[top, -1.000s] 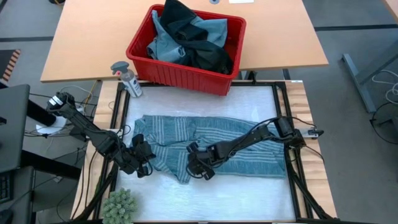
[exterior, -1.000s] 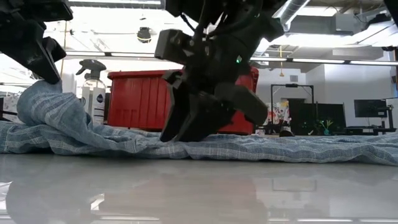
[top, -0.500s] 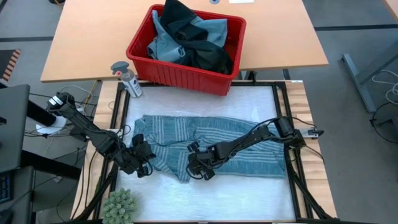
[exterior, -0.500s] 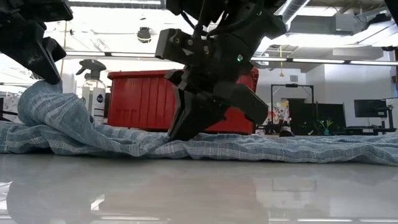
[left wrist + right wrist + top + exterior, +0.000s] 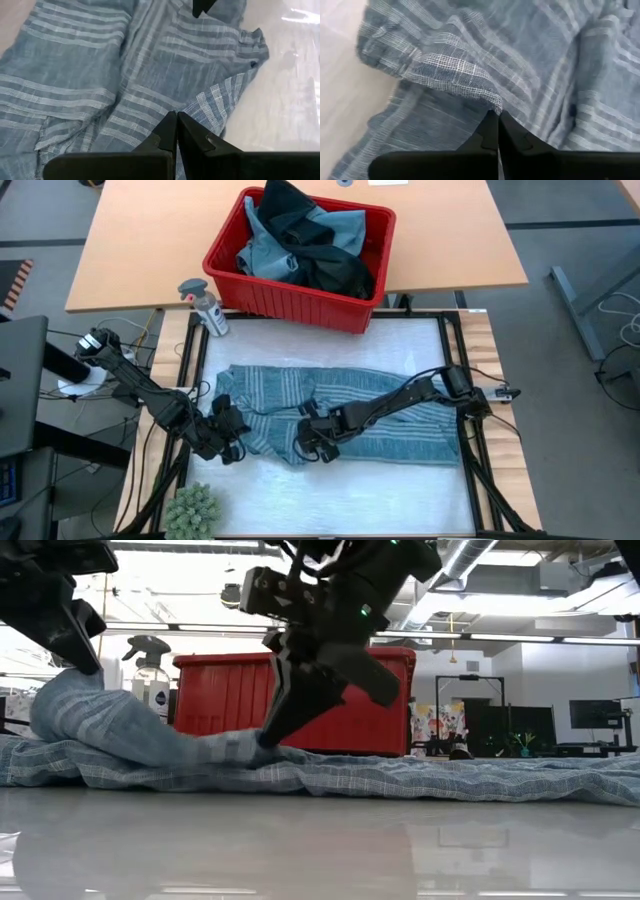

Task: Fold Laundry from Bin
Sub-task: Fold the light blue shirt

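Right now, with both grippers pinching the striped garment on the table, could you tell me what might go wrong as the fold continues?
The right gripper is shut on only a thin edge of the striped garment, so the cloth could slip free when lifted. The left gripper is shut on the same garment's other end; uneven pulling could bunch the fabric instead of folding it cleanly. The spray bottle stands near the table corner beside the red bin, so a wide left-arm swing might knock it.

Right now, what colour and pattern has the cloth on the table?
The cloth is grey-blue with pale stripes, clearest in the left wrist view.

Soft woven striped cloth (image 5: 330, 405) — glossy white tabletop (image 5: 400, 490) — ribbed red plastic bin (image 5: 290, 300).
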{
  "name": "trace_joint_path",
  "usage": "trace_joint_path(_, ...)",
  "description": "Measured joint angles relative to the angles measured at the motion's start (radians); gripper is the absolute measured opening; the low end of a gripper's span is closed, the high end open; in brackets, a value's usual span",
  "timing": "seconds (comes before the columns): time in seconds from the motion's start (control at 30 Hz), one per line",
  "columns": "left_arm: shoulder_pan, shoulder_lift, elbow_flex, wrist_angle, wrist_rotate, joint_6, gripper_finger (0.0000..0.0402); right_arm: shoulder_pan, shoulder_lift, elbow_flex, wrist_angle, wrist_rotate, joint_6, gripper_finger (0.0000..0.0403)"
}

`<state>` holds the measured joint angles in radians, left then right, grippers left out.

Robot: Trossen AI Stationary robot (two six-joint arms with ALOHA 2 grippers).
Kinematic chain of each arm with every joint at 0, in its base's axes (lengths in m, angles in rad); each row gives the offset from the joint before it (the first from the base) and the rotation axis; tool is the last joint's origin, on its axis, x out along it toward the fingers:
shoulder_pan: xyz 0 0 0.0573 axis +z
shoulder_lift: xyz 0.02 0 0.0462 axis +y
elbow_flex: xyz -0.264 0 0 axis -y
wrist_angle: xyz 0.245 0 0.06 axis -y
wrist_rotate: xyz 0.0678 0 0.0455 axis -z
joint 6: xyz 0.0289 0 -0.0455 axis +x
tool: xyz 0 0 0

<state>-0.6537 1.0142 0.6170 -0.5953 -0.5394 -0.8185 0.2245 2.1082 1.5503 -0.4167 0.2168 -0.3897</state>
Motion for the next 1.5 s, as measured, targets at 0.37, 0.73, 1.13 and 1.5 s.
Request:
trace_joint_path(0.37, 0.0, 0.0, 0.0, -0.008, -0.059, -0.008, 0.0, -0.032, 0.0, 0.015, -0.069, 0.004, 0.061, 0.0023)
trace_joint_path(0.73, 0.001, 0.0, 0.023, -0.079, -0.112, -0.015, 0.0, -0.036, 0.0, 0.015, -0.07, 0.052, 0.068, 0.0023)
trace_joint_path(1.13, 0.002, 0.0, 0.023, -0.082, -0.109, -0.002, 0.0, -0.078, -0.016, 0.014, -0.07, 0.076, 0.087, 0.0026)
trace_joint_path(1.5, 0.038, -0.001, 0.101, -0.21, -0.152, 0.108, 0.0, -0.095, -0.016, 0.014, -0.083, 0.081, 0.087, 0.0035)
